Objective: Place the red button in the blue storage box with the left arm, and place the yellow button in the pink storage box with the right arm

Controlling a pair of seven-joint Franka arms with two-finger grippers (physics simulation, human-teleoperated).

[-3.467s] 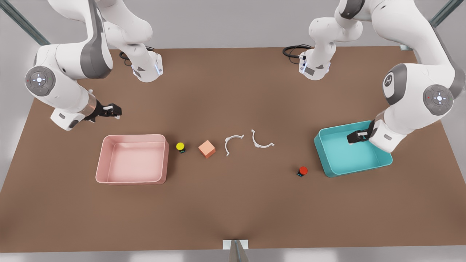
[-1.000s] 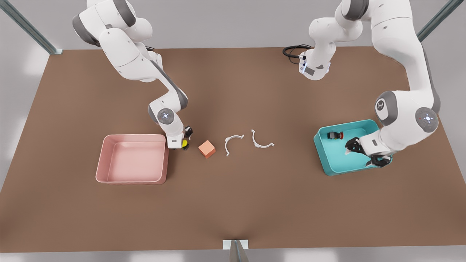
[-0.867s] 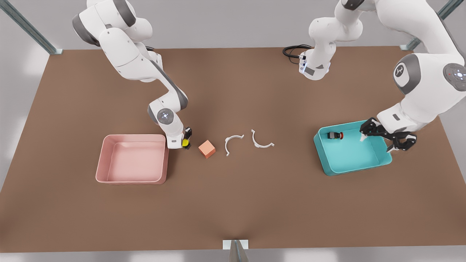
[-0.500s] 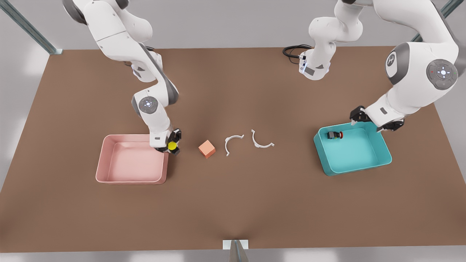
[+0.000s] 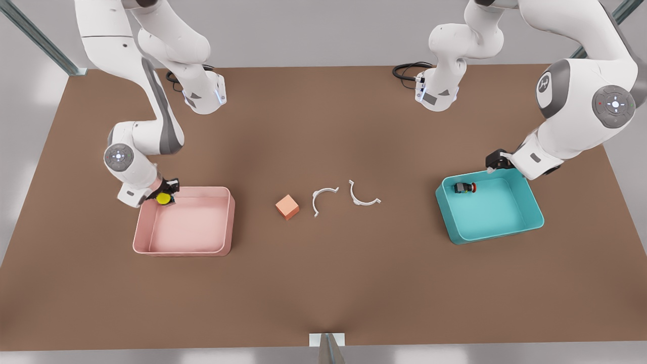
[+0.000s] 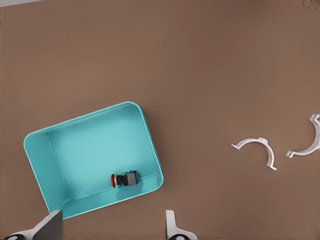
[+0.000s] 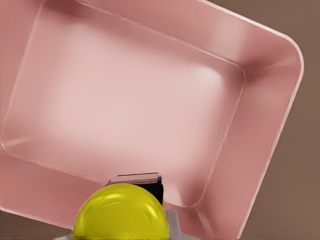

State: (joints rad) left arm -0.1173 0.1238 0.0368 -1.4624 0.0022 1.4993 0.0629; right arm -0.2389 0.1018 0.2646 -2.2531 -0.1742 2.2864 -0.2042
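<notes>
The red button (image 5: 465,188) lies on its side inside the blue storage box (image 5: 495,235), near the far wall. My left gripper (image 5: 498,162) hovers open just beyond that box's far rim, on the front view's right. In the left wrist view the red button (image 6: 124,179) rests in the blue storage box (image 6: 150,145), with both fingertips (image 6: 171,226) spread wide and nothing between them. On the front view's left, my right gripper (image 5: 164,197) is shut on the yellow button (image 5: 163,198) over the pink storage box's (image 5: 182,251) far left corner. The yellow button (image 7: 120,212) hangs above the pink storage box (image 7: 270,125).
An orange-pink cube (image 5: 287,207) and two white curved clips (image 5: 323,198) (image 5: 363,196) lie on the brown table between the boxes. The clips (image 6: 255,150) also appear in the left wrist view. A black cable (image 5: 407,71) coils at the table's back.
My right gripper carried the yellow button from the pink box's right edge across to its far left corner. The left gripper stayed nearly still beyond the blue box; the red button has not moved.
</notes>
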